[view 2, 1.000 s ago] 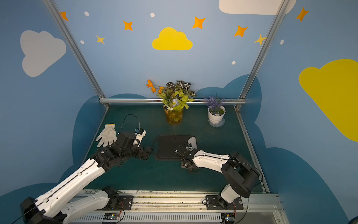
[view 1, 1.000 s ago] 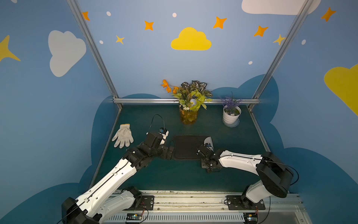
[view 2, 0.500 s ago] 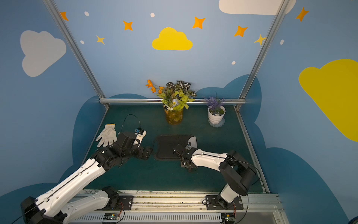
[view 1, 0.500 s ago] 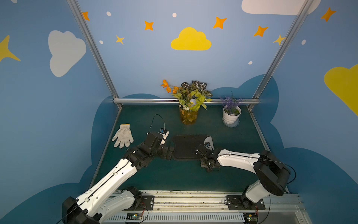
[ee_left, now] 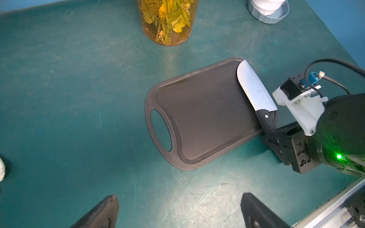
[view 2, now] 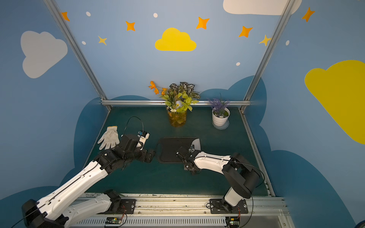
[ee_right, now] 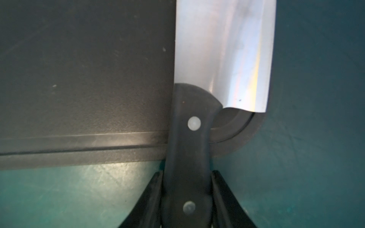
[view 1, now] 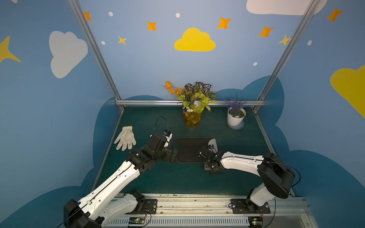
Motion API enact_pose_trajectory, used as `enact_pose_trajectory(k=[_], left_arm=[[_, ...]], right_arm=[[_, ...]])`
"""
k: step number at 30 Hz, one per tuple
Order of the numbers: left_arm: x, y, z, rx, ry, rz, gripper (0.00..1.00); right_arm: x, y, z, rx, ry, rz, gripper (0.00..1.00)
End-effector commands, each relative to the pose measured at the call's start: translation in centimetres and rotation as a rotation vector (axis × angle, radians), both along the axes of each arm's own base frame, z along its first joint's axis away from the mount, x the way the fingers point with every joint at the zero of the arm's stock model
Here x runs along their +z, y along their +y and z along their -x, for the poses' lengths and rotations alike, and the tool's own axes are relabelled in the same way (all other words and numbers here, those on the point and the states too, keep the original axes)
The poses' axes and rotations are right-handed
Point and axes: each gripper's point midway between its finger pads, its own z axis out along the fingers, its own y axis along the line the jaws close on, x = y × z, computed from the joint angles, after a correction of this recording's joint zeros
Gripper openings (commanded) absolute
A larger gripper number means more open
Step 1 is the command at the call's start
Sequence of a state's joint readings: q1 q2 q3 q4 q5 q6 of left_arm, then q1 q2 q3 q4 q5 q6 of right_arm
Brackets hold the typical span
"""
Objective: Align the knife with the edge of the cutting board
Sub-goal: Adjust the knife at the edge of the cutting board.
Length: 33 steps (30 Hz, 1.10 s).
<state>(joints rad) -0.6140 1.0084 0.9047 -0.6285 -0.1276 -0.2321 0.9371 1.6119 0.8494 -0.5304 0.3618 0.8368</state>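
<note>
the knife (ee_left: 254, 88) lies flat on the cutting board (ee_left: 201, 114), its blade along the board's short end nearest the right edge of the surface (ee_left: 79, 79), its black handle sticking out over the board's long side toward the front edge. the right pincer (ee_right: 186, 177) is clamped on that handle, just off the board. the left pincer (ee_left: 180, 207) stands with jaws wide apart, holding nothing, by the board's slot end.

Your green tabletop (view 1: 177, 183) carries the black cutting board (view 1: 187, 150) near its middle, a white glove (view 1: 125, 138) to your left, and at the far edge an amber vase (view 1: 192, 119) of flowers beside a white plant pot (view 1: 235, 119). The board lies flat, handle slot toward the glove.
</note>
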Motion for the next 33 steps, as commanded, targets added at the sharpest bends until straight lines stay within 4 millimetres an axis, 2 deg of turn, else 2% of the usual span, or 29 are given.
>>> enact_pose_trajectory(k=[1,21,33], left_arm=[[-0.63,0.15,0.26,-0.001,0.016,-0.014,1.00],[-0.72,0.27,0.23,0.005,0.017,-0.022,1.00],[-0.54,0.40,0.29,0.009,0.010,-0.021,1.00]], right_arm=[[0.19,0.32,-0.29,-0.010,-0.014,0.012,0.18],[0.10,1.02,-0.70,0.005,-0.010,0.003,0.19],[0.12,0.64,-0.24,-0.027,-0.007,-0.011,0.22]])
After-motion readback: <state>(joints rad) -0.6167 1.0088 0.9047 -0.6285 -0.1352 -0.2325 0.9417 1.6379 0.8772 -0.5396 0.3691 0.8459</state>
